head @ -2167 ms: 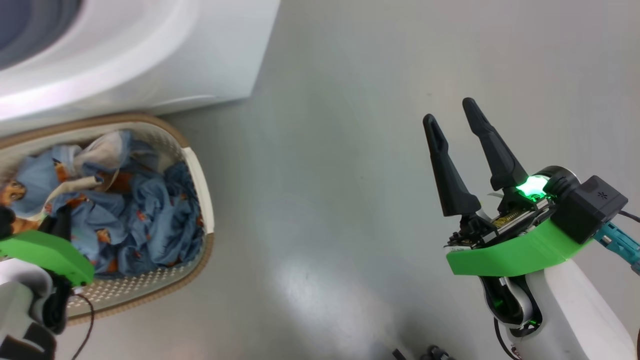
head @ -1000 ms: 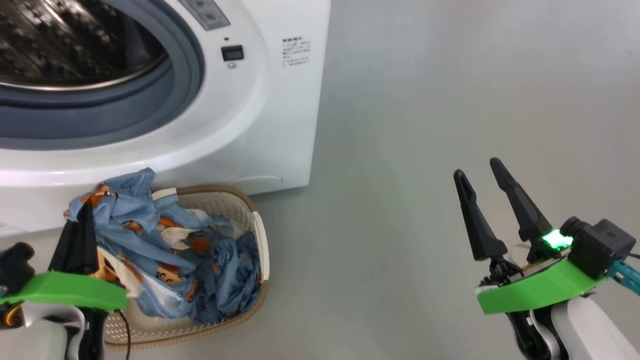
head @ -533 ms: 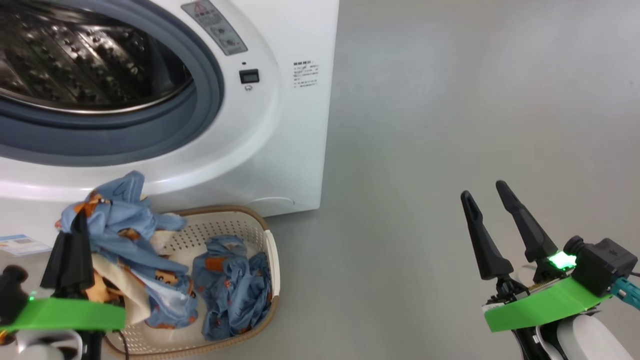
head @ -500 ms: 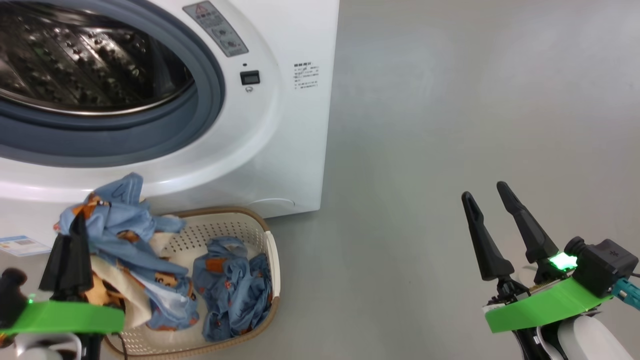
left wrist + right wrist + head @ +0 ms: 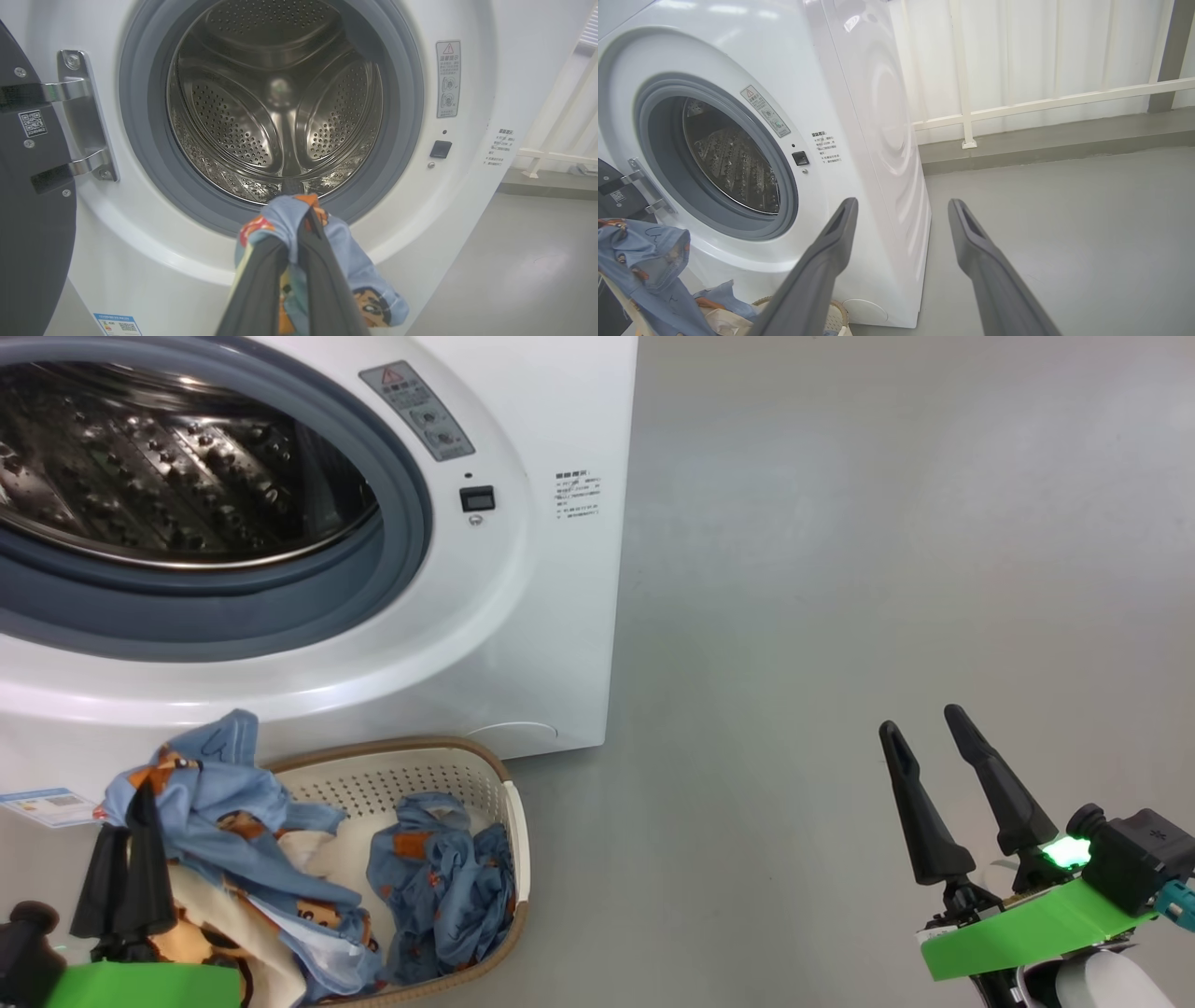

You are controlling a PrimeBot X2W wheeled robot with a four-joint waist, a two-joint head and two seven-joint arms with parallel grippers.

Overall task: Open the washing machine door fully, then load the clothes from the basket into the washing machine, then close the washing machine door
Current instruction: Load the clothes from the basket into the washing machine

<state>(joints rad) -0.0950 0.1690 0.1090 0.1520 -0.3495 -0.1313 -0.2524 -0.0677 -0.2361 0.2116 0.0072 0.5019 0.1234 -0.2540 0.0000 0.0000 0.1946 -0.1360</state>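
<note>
Your washer door (image 5: 28, 210) is open, left gripper (image 5: 142, 803) clamped on a blue garment (image 5: 224, 784); second garment (image 5: 439, 887) sits in the basket (image 5: 515, 821), right gripper (image 5: 920, 723) spread, empty.

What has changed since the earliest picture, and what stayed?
The left pincer, shut on a blue garment, raised it from the basket towards the washing machine. The head camera tilted up. The right pincer stayed open and idle; another garment stayed in the basket.
</note>
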